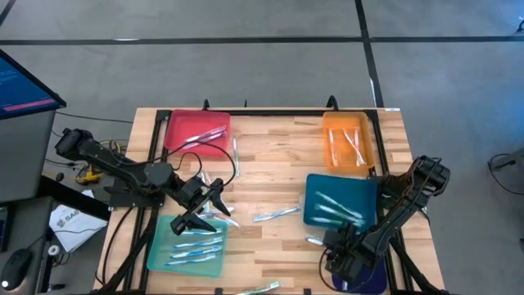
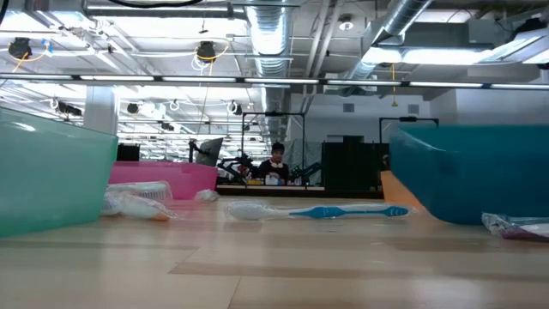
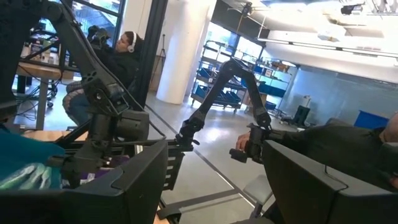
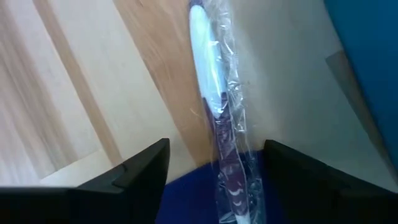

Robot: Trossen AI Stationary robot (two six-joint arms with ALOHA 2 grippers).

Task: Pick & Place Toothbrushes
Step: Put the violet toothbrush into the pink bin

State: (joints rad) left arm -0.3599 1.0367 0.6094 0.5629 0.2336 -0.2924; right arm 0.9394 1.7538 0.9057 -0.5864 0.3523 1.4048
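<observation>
Lower right of the high view, the right gripper (image 4: 214, 171) hangs over a wrapped toothbrush (image 4: 214, 106), fingers wide either side, probably lining up a grasp. The left gripper (image 1: 199, 206), mid-left, waits open.

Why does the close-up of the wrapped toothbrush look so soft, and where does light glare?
Right wrist view: the wrapped toothbrush sits very near the lens, so it blurs, and its wrapper glints. Low view: the near teal tray is soft; ceiling lights glare.
</observation>
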